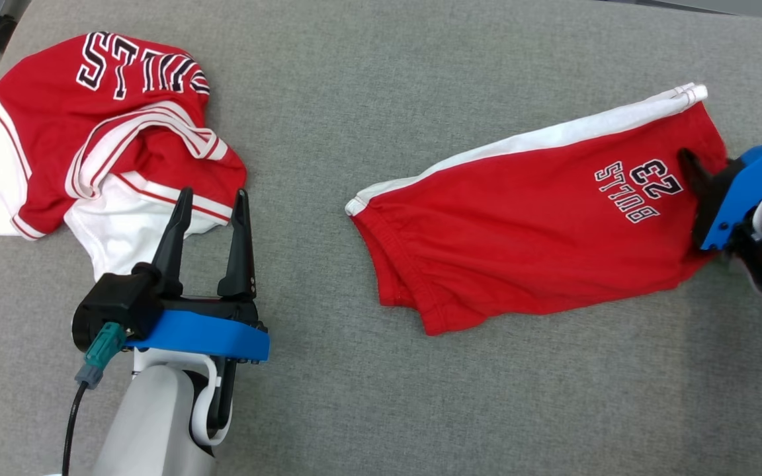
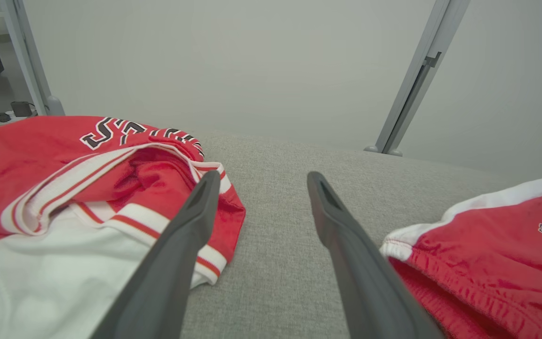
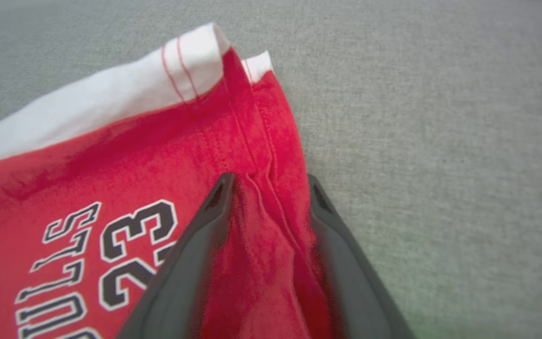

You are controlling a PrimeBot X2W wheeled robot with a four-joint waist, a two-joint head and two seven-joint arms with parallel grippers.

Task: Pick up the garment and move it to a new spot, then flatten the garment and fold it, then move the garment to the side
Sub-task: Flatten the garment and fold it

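Grey cloth covers the table (image 1: 328, 99), and two red-and-white garments lie on it well apart. The shorts (image 1: 526, 225), printed with BULLS 23, lie to the right of the middle. They lie flat and seem to be doubled over, one leg on the other, with the white side stripe (image 1: 553, 135) along the far edge and the gathered waistband (image 1: 387, 264) pointing toward the middle.

The right pincer (image 3: 270, 181) is down at the leg-hem end of the shorts. Its fingers are spread and stand astride a raised ridge of red cloth just beside the hem (image 3: 271, 122), one finger on the shorts and the other at their edge. The cloth between them does not look clamped.

The left pincer (image 1: 214, 193) is released and grasps nothing. It hovers with its tips over the near edge of a crumpled jersey (image 1: 90, 132) at the far left.

As a judgement, the shorts are placed, flattened and folded at least once. What is left for them is perhaps a further fold across the length, then the move to the side. The jersey is bunched and looks unfolded.
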